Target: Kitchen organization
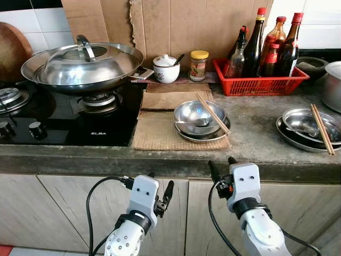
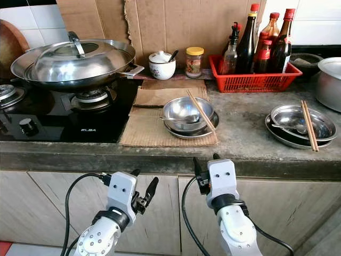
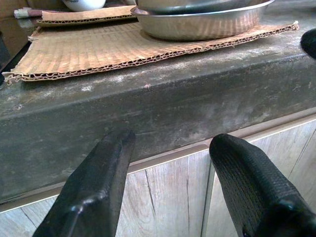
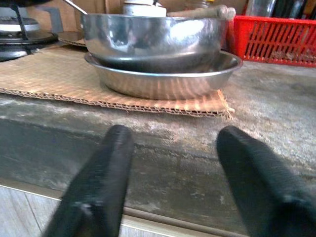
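Note:
A steel bowl [image 1: 198,113] sits in a steel plate [image 1: 205,136] on a cardboard mat [image 1: 154,133] at the middle of the counter. Chopsticks [image 1: 212,113] lie across the bowl and a spoon rests inside it. A second steel dish [image 1: 305,128] with chopsticks [image 1: 322,128] stands to the right. My left gripper [image 1: 160,184] is open below the counter's front edge, in front of the cabinet doors. My right gripper [image 1: 222,166] is open at the edge, just below and in front of the bowl [image 4: 153,39]. Neither holds anything.
A lidded wok [image 1: 82,66] sits on the black gas stove [image 1: 64,120] at left. A white ceramic jar [image 1: 166,69] and a yellow-lidded glass jar [image 1: 199,65] stand at the back. A red basket [image 1: 261,84] holds several bottles. A steel pot [image 1: 333,85] is far right.

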`<state>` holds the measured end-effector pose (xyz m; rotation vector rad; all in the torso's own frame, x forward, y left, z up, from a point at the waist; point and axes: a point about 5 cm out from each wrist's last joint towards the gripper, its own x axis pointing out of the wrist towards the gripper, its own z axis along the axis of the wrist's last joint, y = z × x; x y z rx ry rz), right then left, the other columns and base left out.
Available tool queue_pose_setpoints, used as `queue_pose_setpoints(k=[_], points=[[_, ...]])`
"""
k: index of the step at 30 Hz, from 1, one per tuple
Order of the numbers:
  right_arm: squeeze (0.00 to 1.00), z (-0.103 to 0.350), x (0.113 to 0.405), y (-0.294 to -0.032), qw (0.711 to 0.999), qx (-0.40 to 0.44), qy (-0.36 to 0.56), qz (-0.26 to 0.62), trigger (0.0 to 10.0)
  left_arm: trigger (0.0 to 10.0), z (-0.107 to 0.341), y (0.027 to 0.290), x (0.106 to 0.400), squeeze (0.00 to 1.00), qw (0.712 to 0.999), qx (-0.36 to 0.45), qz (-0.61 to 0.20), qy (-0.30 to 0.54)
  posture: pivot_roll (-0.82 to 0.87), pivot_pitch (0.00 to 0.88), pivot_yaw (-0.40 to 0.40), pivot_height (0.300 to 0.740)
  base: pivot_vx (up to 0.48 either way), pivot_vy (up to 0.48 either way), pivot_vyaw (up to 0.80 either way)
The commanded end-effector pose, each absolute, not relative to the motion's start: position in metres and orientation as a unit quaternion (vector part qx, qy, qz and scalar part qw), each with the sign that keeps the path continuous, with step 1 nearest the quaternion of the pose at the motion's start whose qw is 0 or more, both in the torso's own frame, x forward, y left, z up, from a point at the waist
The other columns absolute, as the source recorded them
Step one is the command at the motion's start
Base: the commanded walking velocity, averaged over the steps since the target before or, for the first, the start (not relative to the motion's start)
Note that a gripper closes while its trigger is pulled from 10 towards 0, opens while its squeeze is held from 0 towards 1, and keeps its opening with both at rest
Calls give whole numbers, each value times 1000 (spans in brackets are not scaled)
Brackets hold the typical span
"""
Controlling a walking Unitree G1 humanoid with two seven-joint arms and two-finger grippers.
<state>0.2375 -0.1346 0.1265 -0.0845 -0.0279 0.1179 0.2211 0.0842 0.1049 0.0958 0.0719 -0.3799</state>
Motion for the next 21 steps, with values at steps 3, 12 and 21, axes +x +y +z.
queue_pose_setpoints(k=[3,12,21], points=[[1000,136,244,-140,997,-44,-41,41,10000,10000,106,83,222,0,976,49,-209,22,-9,0,0,740,0,0,0],[0,153,259,-147,996,-28,-74,29,10000,10000,110,78,221,0,972,37,-230,7,-6,0,0,740,0,0,0],[0,166,275,-147,995,-16,-92,37,10000,10000,112,75,219,0,969,35,-246,-4,1,0,-9,740,0,0,0]])
